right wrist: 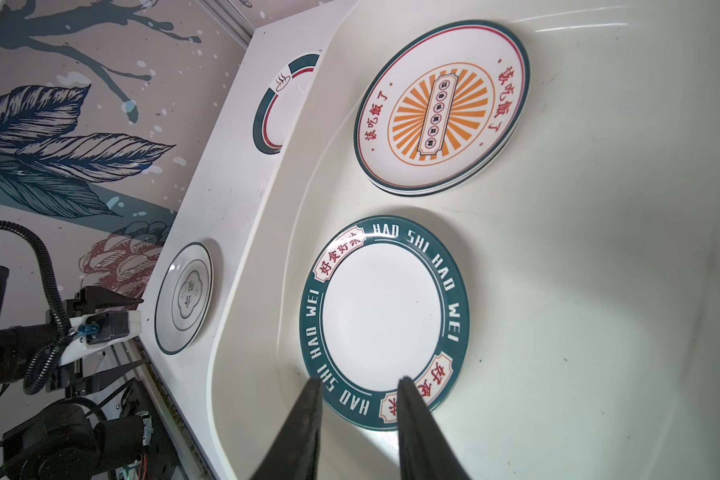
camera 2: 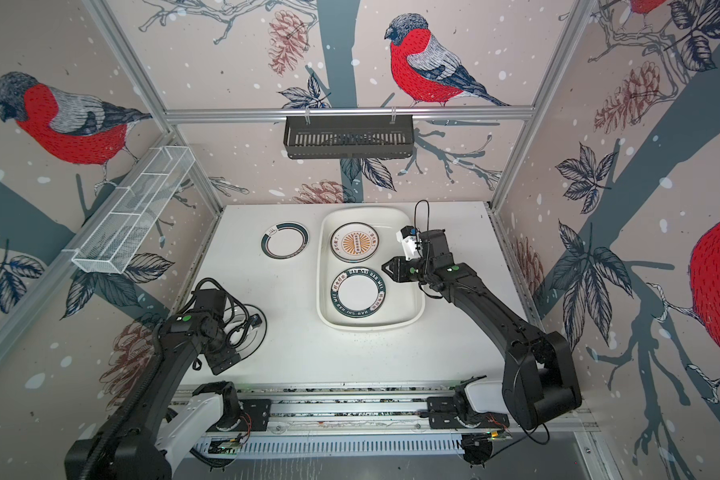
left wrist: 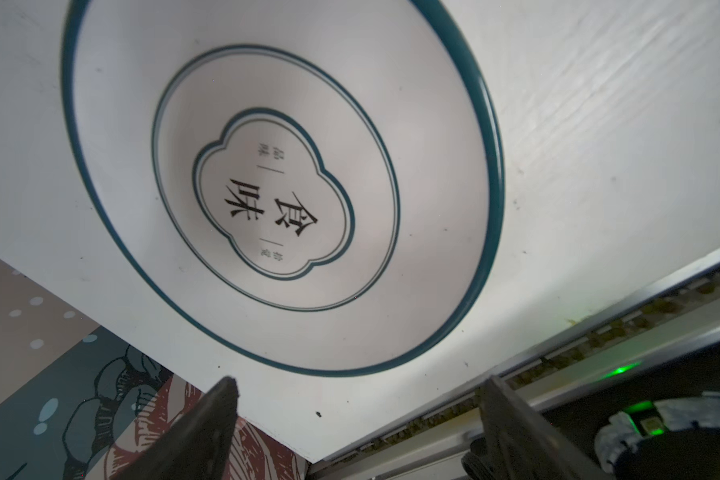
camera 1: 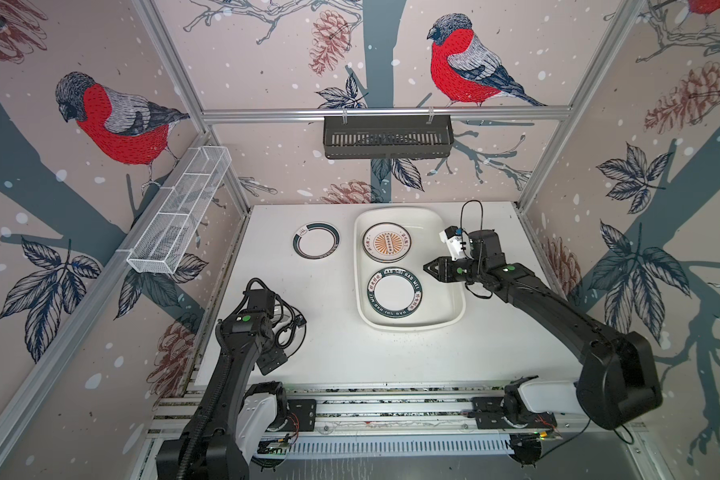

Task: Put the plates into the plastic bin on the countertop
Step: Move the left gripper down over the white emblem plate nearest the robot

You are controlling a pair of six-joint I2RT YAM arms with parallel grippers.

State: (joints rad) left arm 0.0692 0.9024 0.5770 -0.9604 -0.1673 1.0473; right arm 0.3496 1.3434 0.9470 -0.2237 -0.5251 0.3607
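The plastic bin (camera 1: 396, 210) stands at the back right of the countertop (camera 1: 329, 353). Inside it lie a short stack of plates topped by an orange sunburst plate (camera 1: 385, 242) and a green lettered plate (right wrist: 385, 322). My right gripper (right wrist: 360, 381) hovers over that lettered plate's rim, jaws a little apart with nothing between them. A plate with a partial dark rim (camera 1: 316, 240) lies left of the bin. The clover emblem plate (left wrist: 275, 187) lies near the front left corner. My left gripper (left wrist: 358, 388) is wide open just short of its edge; the left arm partly hides this plate in both top views.
A black slotted rack (camera 1: 387, 143) hangs on the back rail. A white wire-mesh basket (camera 1: 179, 212) is mounted on the left wall. Aluminium rails (camera 1: 391, 411) run along the front edge, close to the left gripper.
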